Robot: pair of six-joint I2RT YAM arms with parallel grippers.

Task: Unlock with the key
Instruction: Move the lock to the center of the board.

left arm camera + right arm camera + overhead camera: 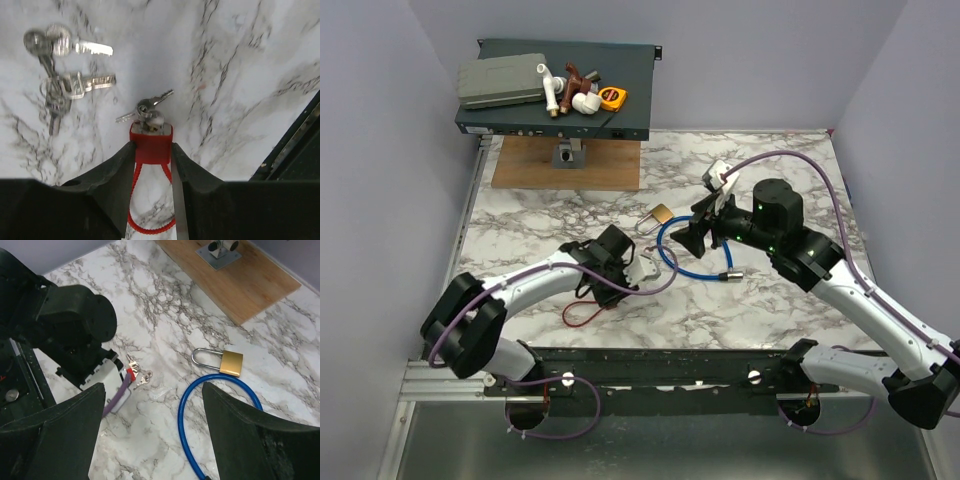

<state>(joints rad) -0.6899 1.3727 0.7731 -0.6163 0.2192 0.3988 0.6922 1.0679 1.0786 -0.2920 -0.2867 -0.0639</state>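
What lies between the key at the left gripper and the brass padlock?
Nothing: the right wrist view shows bare marble table between the key and the brass padlock; the blue cable lock lies off that line.

Bright even light, soft shadows; loose keys [65, 75] beyond the key [149, 112] blur.

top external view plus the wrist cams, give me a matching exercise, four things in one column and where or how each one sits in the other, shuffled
Things:
1 key
2 brass padlock
3 blue cable lock
4 wooden board

Places or states:
a curled in a loop on the marble table
b at the red cable padlock pinched in the left end effector
c under a small metal stand at the far side
d lying flat just outside the loop

Pairs: 1-b, 2-d, 3-a, 4-c
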